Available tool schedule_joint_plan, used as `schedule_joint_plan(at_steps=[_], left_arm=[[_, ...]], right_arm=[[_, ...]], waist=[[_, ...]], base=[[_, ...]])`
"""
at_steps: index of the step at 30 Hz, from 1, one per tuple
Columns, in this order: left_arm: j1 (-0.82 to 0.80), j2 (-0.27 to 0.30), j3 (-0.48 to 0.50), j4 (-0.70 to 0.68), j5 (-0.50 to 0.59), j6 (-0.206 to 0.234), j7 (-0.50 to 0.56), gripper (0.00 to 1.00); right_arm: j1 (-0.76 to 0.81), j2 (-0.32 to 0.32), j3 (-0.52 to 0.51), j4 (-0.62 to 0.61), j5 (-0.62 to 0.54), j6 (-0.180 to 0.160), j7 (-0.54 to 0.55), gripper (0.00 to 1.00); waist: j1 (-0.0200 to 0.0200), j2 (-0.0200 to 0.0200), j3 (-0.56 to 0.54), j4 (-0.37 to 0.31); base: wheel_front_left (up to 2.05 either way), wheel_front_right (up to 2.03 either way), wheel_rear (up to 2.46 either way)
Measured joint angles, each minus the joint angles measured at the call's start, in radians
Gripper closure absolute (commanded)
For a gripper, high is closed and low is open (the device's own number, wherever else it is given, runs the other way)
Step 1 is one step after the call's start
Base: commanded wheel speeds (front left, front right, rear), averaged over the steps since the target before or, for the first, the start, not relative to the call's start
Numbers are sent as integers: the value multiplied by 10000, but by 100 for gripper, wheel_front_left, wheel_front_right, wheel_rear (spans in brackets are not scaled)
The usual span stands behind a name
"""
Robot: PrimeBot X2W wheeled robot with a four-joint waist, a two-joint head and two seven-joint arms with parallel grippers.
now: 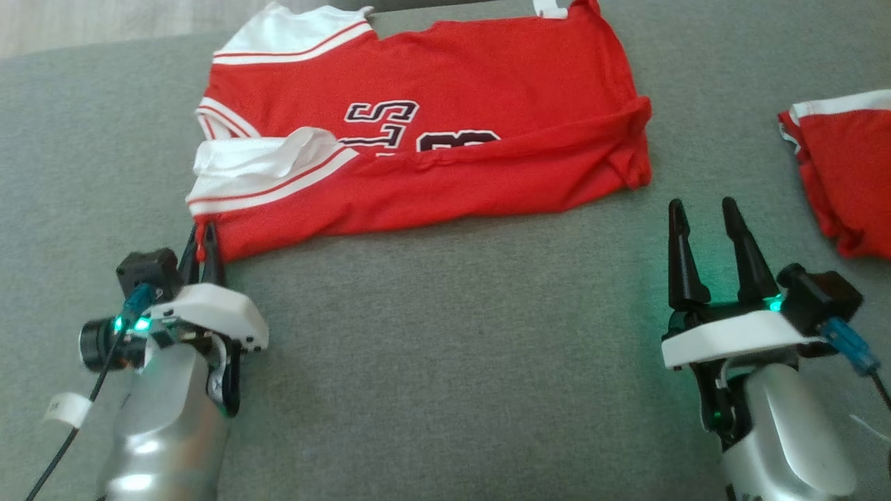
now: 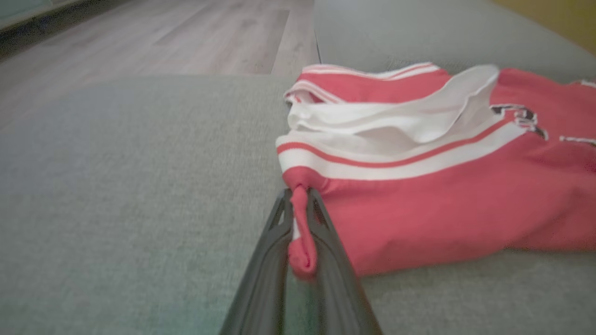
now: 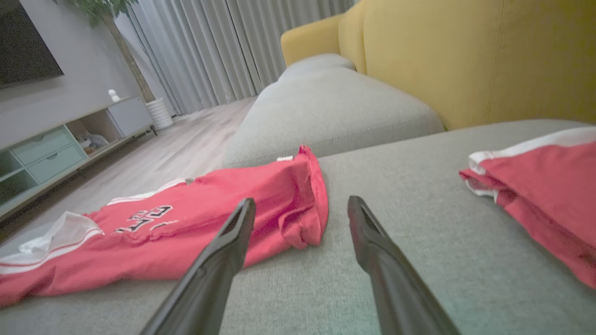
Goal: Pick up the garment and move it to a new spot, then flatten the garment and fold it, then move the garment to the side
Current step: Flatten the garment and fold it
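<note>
A red jersey with white striped sleeves and dark lettering is seen spread across the upper middle of the head view, laid on a grey cushion, with its near edge folded up over part of the lettering. Its lower left corner is pinched by the left gripper, found at the lower left of that frame. In the left wrist view a bunched roll of red cloth is shown clamped between the two dark fingers, which are pressed together on it at the bottom centre, while the rest of the jersey is laid out toward the right of the frame. The right gripper is placed at the lower right of the head view, its fingers spread with nothing between them, above bare cushion and apart from the jersey's lower right corner. A second red garment with a white band is seen at the right edge of the head view, well apart from the jersey. A yellow backrest is shown at the upper right of the right wrist view, curtains at its upper left, and a wooden floor at the upper left of the left wrist view.
</note>
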Motion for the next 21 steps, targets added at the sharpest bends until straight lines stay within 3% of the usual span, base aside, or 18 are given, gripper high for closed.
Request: schedule_joint_plan(at_steps=[4, 12, 21], left_arm=[[-152, -63, -125, -723, -59, -481, -750, 100], [-466, -261, -161, -3218, 341, -844, -871, 100], [-334, -545, -499, -3756, 650, -997, -871, 100]], right_arm=[[-593, 0, -119, 1346, -194, 2, 328, 0], [-2603, -15, -681, 3214, -1689, 0, 1578, 0], [-3795, -25, -1973, 5173, -3860, 2, 2917, 0]], waist=[[0, 0, -108, 245], [0, 0, 20, 648], [1, 0, 352, 1116]], base=[[0, 0, 0], [0, 0, 0], [0, 0, 0]])
